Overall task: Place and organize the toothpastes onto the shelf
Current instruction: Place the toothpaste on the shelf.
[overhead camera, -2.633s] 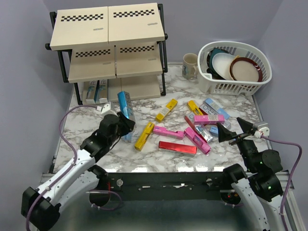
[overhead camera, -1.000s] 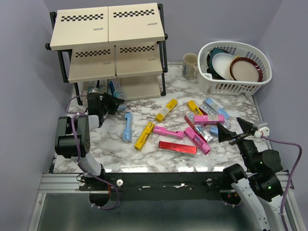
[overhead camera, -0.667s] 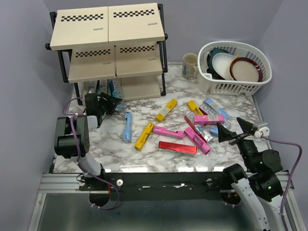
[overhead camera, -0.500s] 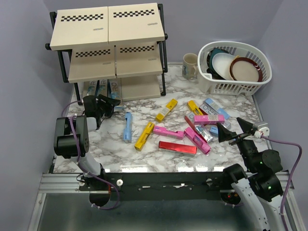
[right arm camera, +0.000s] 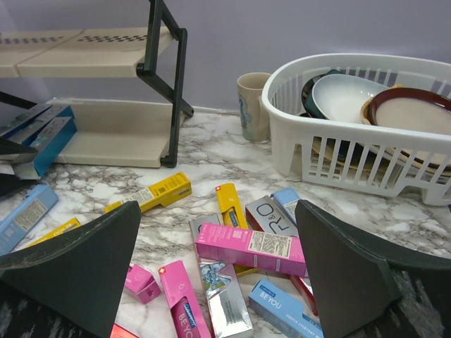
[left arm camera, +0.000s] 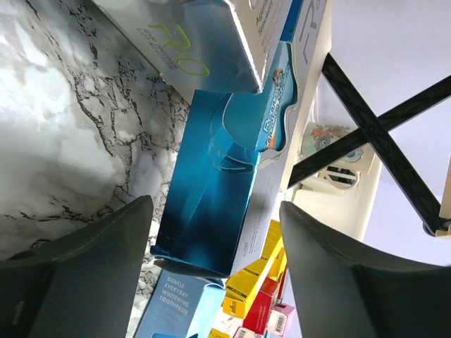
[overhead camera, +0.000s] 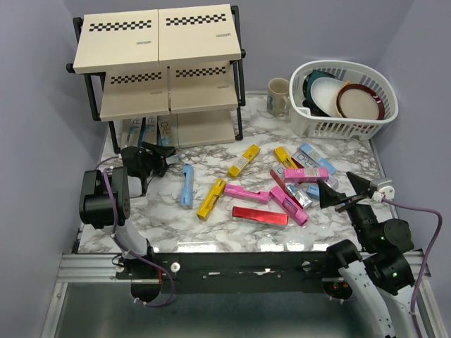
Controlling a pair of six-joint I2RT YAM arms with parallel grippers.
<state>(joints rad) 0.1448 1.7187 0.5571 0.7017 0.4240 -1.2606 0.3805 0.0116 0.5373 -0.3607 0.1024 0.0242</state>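
The shelf (overhead camera: 158, 63) holds a few blue toothpastes (overhead camera: 150, 131) on the left of its bottom board. The white basket (overhead camera: 331, 128) carries a white bowl (overhead camera: 325, 91) and a dark red plate (overhead camera: 361, 100). Other cartons (overhead camera: 282, 186) lie scattered on the marble. The left gripper (overhead camera: 162, 154), fingers spread, faces a teal carton (left arm camera: 211, 204), seemingly clear of it. The right gripper (overhead camera: 343, 189) gapes empty.
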